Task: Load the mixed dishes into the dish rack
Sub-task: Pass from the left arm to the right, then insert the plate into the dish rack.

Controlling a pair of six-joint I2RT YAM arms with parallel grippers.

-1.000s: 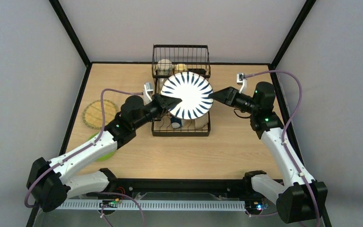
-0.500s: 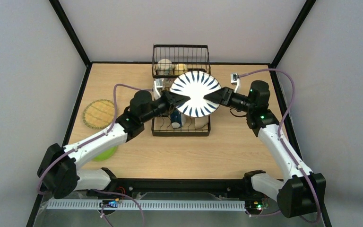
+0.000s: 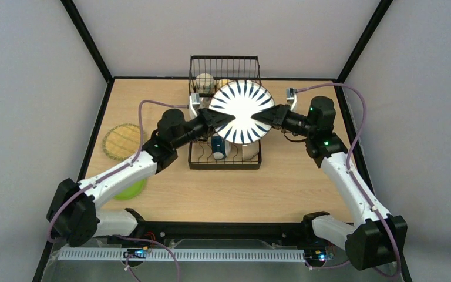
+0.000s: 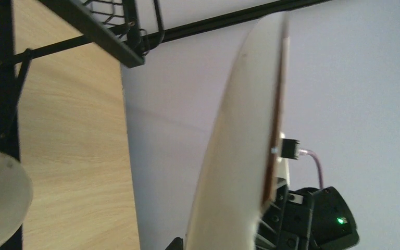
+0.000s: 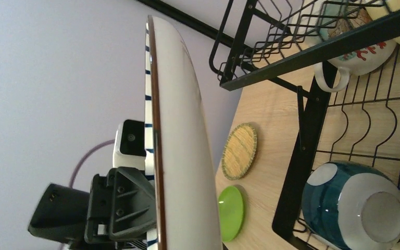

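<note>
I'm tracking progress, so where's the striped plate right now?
In the top view the striped plate hangs over the middle of the dish rack, with the left pincer at its left rim and the right pincer at its right rim.

light: soft, even brightness is falling from above across the top view
shadows: arms are casting faint, blurry shadows on the table (image 3: 282, 176)
left wrist focus: striped plate (image 4: 239, 156) is filling the frame close-up and smearing soft, its underside sitting in shade
right wrist focus: plate edge is blurring slightly; dish rack (image 5: 317, 52) and blue-white bowl (image 5: 354, 208) are reading sharp
colour: walls are showing a lilac tint
</note>
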